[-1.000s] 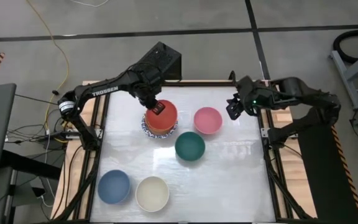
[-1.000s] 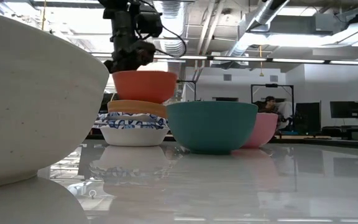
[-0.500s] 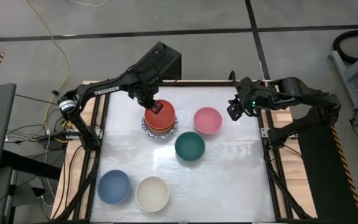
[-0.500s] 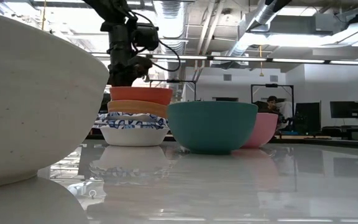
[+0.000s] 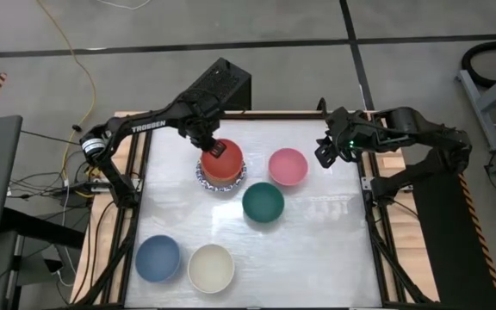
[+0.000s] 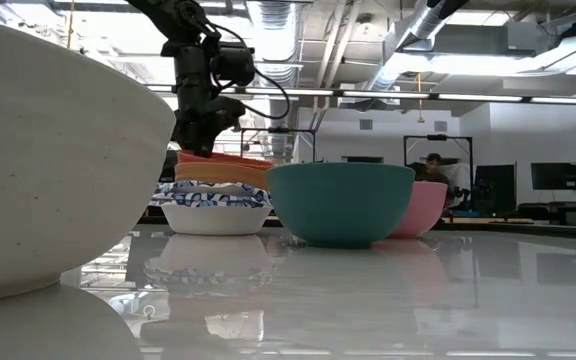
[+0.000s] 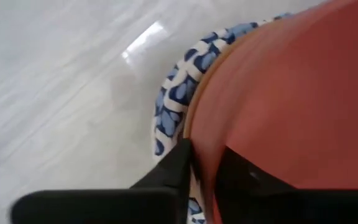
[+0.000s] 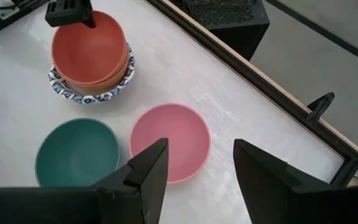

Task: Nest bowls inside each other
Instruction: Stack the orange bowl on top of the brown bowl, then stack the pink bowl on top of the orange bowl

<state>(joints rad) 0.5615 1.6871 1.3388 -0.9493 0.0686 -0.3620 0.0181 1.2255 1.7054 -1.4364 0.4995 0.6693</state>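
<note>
**Red bowl seated on the stack; release is in hand**

Lowered since a second ago, when it hung clear above the pile, the plain red round bowl (image 5: 223, 160) now sits nested in the stack at the table's far left-centre.

High view: the left gripper (image 5: 214, 150) is at the red bowl's far rim. Under it show an orange bowl's edge and the white bowl with a blue patterned rim (image 5: 203, 179). The pink bowl (image 5: 288, 166) and the dark green bowl (image 5: 263, 201) lie just right of the stack; the blue bowl (image 5: 158, 257) and the cream bowl (image 5: 211, 268) rest near the front edge. The right gripper (image 5: 323, 151) waits beyond the pink bowl, off the table's surface.

Low view: only a thin red lip shows above the orange bowl (image 6: 220, 174), so the nesting looks complete.

Left wrist view: the two dark fingers (image 7: 178, 163) straddle the red rim, one outside, one inside, close against it; whether they yet let go I cannot tell.

Right wrist view: the right fingers (image 8: 149, 168) stand well apart, empty, over the pink bowl.

Judgement: the step is release. Next calls for opening fully, lifting straight up without dragging the rim, then fetching another loose bowl.
</note>
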